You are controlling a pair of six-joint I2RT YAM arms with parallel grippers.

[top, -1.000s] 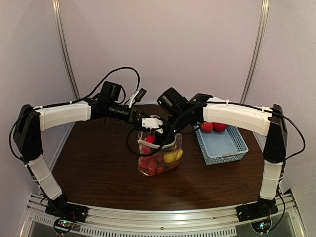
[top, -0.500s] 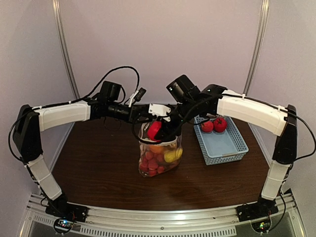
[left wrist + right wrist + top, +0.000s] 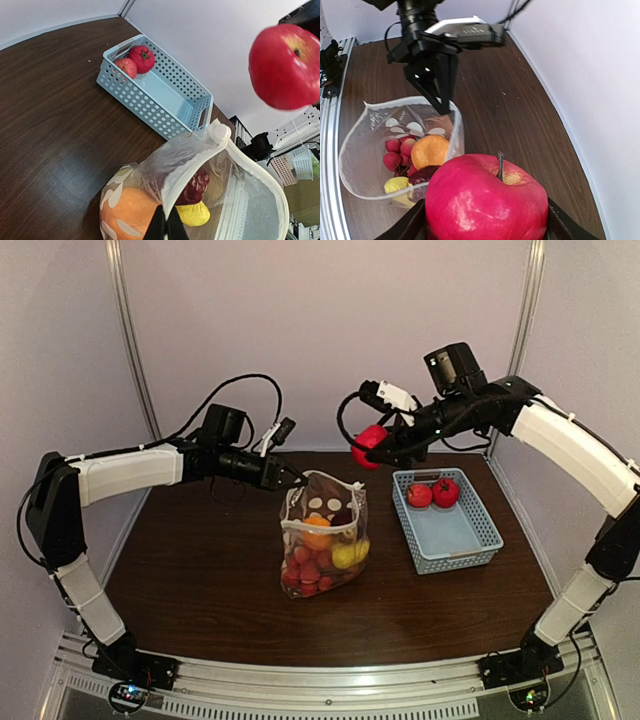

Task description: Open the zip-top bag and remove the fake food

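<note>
The zip-top bag [image 3: 322, 540] stands open on the dark table, with an orange fruit [image 3: 317, 532], a yellow one [image 3: 345, 555] and small red ones [image 3: 305, 575] inside. A dark purple piece [image 3: 197, 185] also lies inside. My left gripper [image 3: 293, 480] is shut on the bag's white rim [image 3: 200, 165] and holds it up. My right gripper [image 3: 372, 448] is shut on a red apple [image 3: 487, 197], one piece of the fake food. It hangs high in the air, right of the bag and left of the basket.
A light-blue basket [image 3: 455, 540] sits to the right of the bag and holds two red fruits [image 3: 420, 495] [image 3: 445, 490]. Pale walls close the table at the back and both sides.
My right gripper has lifted the red apple out of the bag and swung up and to the right. The left gripper has kept its hold on the rim.
</note>
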